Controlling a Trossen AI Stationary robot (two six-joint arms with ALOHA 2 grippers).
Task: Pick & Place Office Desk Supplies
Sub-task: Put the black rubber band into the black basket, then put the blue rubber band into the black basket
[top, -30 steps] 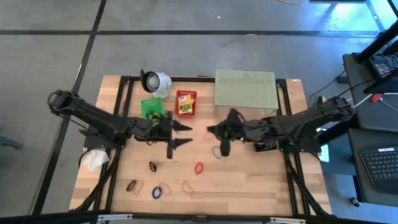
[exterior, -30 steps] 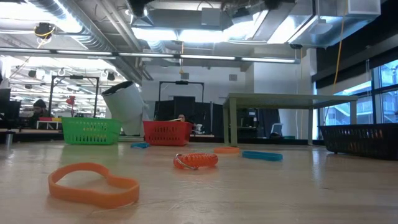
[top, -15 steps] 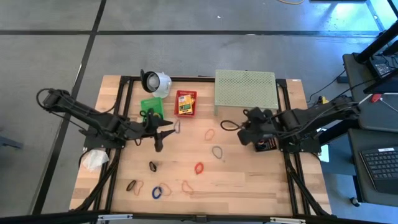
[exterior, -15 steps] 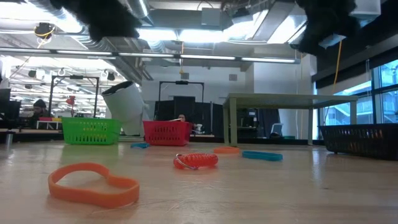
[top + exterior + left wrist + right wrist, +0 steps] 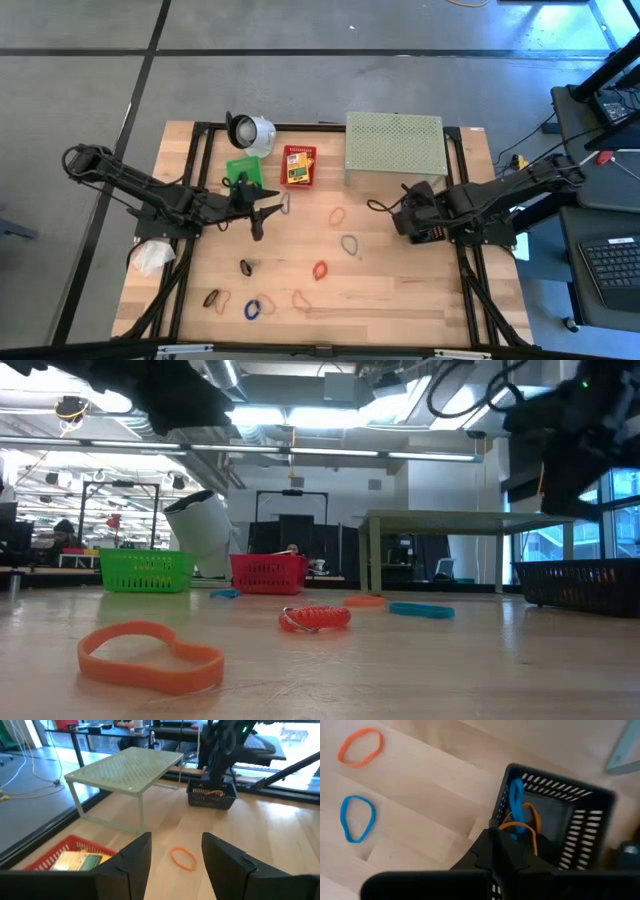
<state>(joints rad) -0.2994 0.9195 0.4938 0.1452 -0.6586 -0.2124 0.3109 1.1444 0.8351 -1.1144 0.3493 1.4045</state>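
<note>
Wooden table (image 5: 400, 290) holds scattered bands. Right gripper (image 5: 512, 836) clenched on orange rubber band (image 5: 516, 805) over black basket (image 5: 580, 820); only right wrist view shows grip. Left gripper (image 5: 262, 212) fingers spread, empty, near red basket (image 5: 298, 166) with crayon box (image 5: 297, 168).

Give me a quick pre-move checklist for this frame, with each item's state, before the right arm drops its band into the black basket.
1. Right gripper shut on the orange rubber band: ok.
2. Band held over the black basket: ok in the right wrist view.
3. Basket has room: ok, only a blue band shows inside.
4. Left gripper apart from the right arm: ok, it is open near the green basket.
5. Loose bands left on the table: not ok, several remain, such as the red one.
6. Band free of the gripper's fingers for release: cannot tell.
</note>
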